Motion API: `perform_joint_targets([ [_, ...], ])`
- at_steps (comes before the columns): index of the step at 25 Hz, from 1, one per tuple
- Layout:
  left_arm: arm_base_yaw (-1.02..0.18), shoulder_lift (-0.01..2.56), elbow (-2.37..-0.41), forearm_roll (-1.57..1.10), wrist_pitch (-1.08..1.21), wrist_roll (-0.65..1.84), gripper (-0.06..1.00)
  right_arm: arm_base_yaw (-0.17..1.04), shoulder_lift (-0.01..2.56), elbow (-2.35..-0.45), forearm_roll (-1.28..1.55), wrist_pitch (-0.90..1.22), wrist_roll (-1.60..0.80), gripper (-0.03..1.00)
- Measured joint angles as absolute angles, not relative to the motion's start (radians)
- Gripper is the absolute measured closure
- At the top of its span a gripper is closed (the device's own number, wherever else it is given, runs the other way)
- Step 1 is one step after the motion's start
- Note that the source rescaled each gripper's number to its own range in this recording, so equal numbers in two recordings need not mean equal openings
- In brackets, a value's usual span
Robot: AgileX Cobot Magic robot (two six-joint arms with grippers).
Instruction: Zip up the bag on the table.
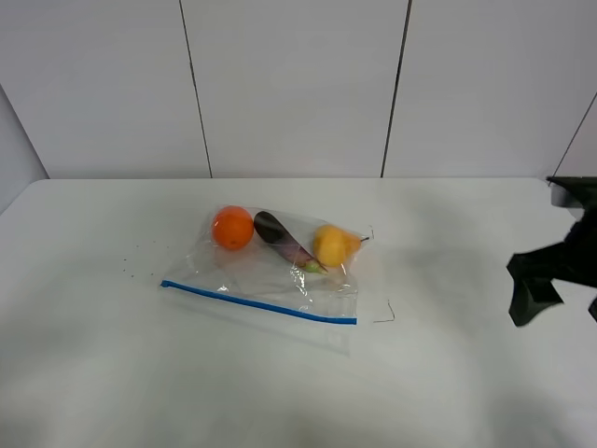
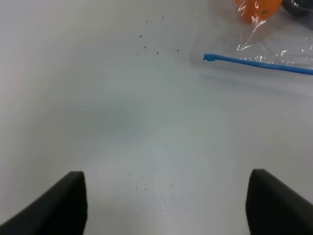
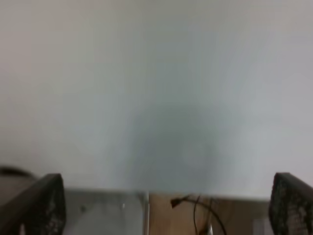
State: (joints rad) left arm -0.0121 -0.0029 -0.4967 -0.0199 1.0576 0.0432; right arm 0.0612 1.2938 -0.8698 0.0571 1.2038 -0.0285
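Note:
The clear bag [image 1: 270, 275] lies flat on the middle of the white table [image 1: 93, 364]. Its blue seal strip [image 1: 256, 304] runs along the near edge. An orange [image 1: 233, 228], a purple eggplant [image 1: 280, 240] and a yellow pear [image 1: 334, 245] show through it. My right gripper [image 1: 560, 294] hangs open and empty near the table's right edge, well away from the bag. In the left wrist view my left gripper [image 2: 166, 200] is open and empty over bare table, short of the strip's end [image 2: 209, 58] and the bag's corner [image 2: 274, 44]. The left gripper is out of the high view.
A white panelled wall [image 1: 289, 84] stands behind the table. Small dark specks [image 1: 140, 257] dot the table left of the bag. The right wrist view shows the open right gripper [image 3: 166, 200] over bare table [image 3: 156, 98], with the table's edge and cables [image 3: 195, 208] beyond it.

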Motion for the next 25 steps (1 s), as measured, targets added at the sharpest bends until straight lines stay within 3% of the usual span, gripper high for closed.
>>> perform_joint_targets([
  [6,-0.012,-0.003,-0.497,-0.02,1.058,0.043,-0.05,0.061,0.919,-0.636,0.057,1.127,-0.059,0.05],
  [15,-0.012,-0.003,-0.497,-0.02,1.058,0.043,-0.05,0.061,0.279,-0.529,0.061,1.062,-0.048,0.05],
  [19,-0.012,-0.003,-0.497,-0.02,1.058,0.043,-0.05,0.061,0.097,-0.506,0.037,1.036,-0.041,0.05],
  [25,-0.012,-0.003,-0.497,-0.02,1.058,0.043,-0.05,0.061,0.036,-0.499,0.0,1.028,0.0,0.05],
])
